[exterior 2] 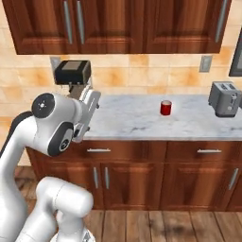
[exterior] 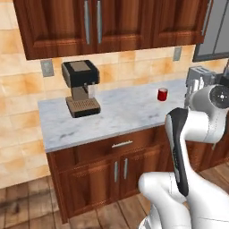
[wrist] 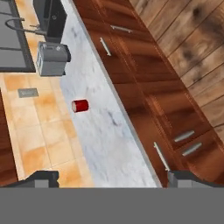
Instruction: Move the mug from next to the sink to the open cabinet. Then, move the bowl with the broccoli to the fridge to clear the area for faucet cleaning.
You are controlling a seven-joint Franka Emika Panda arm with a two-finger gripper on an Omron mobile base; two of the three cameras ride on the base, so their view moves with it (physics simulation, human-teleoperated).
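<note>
The gripper is wide open and holds nothing, up in the air in front of the worktop. The red mug stands alone in the middle of the worktop, closer to the back edge. Far at the right end stands a grey toaster

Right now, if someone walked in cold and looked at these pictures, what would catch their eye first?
Probably the small red mug, standing alone and upright on the pale marble counter, apart from everything else. Next, the black coffee machine at the counter's left end and the silver toaster to the right. The robot's white arm fills the foreground, its gripper open and holding nothing.
</note>
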